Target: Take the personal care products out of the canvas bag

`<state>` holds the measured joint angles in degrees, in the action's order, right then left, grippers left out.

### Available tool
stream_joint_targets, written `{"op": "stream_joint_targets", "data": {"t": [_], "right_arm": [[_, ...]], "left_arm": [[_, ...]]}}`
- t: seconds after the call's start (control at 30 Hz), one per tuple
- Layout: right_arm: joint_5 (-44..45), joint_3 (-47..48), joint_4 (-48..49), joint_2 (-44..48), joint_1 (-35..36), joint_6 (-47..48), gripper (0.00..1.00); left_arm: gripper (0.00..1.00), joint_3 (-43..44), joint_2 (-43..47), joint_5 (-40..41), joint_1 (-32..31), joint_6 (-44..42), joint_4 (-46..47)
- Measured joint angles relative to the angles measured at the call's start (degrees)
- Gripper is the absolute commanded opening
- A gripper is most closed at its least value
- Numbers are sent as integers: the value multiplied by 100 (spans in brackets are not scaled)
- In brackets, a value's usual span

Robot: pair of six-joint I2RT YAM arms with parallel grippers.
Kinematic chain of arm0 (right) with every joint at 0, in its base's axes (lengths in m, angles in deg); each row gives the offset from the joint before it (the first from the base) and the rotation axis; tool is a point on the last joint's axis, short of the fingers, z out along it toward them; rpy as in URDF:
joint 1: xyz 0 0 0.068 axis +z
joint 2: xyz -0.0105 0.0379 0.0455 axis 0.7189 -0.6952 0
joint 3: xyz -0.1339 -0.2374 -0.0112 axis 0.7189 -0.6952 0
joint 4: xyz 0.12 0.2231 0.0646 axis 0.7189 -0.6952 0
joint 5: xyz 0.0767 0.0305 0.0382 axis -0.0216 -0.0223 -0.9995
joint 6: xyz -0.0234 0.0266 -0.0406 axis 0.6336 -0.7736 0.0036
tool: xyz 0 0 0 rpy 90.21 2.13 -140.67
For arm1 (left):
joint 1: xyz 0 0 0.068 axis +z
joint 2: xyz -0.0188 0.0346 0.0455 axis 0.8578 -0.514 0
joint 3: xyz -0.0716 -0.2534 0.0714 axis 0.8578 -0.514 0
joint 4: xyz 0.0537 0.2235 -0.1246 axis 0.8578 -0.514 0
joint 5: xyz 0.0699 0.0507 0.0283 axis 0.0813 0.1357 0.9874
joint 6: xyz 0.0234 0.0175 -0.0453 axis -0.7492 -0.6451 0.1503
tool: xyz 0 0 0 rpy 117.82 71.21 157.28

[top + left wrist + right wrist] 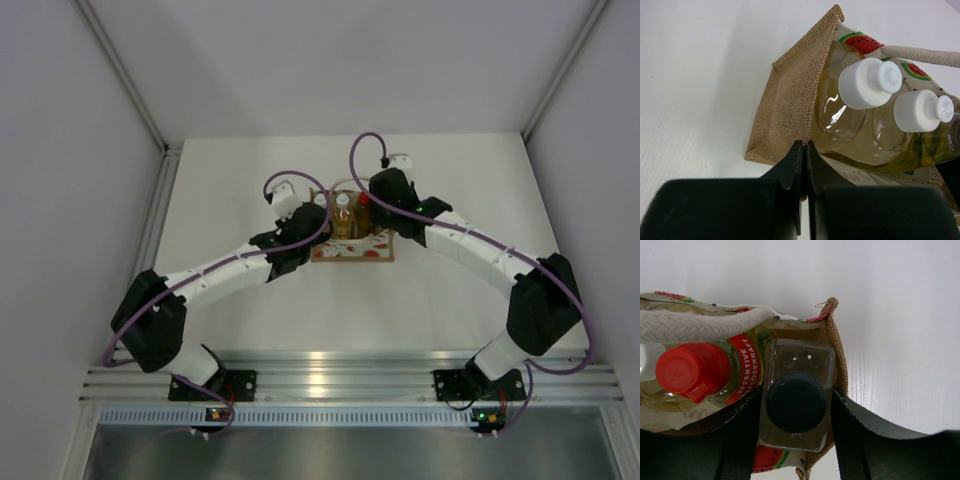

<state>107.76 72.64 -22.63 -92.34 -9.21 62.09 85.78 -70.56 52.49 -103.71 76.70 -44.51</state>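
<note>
Four bottles, and every one of them is sitting inside the canvas bag, none out on the desk yet. The bag is roughly mid-desk with its mouth facing up and its watermelon-print front turned toward the arm bases, and the left arm and right arm both reach in to it, one from each side. From the left wrist you can see the first amber bottle tucked right against the burlap side wall. The second amber bottle is touching it on the far side, and both have white caps. The right wrist shows the other end of the bag. The yellow bottle with the red cap is just beside the clear bottle, which has a dark grey cap and sits in the bag's corner. The white rope handle is draped across just past the red cap. The left jaws are squeezed fully together right on the top edge of that burlap side wall, and it looks like they've got the fabric pinched. The right jaws are partway apart and straddle the clear bottle, one finger close along each side of the glass. Honestly I can't tell if they're actually gripping it or just sitting beside it.
</note>
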Motion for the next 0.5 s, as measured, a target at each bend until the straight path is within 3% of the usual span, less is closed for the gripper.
{"op": "stream_joint_targets", "data": {"t": [0.1, 0.2, 0.33, 0.37, 0.5], "right_arm": [[22, 7, 13, -28, 0, 4, 49], [57, 70, -4, -92, 0, 35, 40], [116, 210, -90, -197, 0, 59, 4], [125, 238, -116, -210, 0, 70, 0], [133, 278, -186, -214, 0, 103, 0]], "left_arm": [[0, 2, 0, 0, -2, 0, 0], [0, 2, 2, 0, -2, 0, 0], [0, 2, 11, -15, -2, 2, -2], [0, 2, 13, -20, -2, 2, -2], [0, 2, 22, -24, -2, 11, -4]]}}
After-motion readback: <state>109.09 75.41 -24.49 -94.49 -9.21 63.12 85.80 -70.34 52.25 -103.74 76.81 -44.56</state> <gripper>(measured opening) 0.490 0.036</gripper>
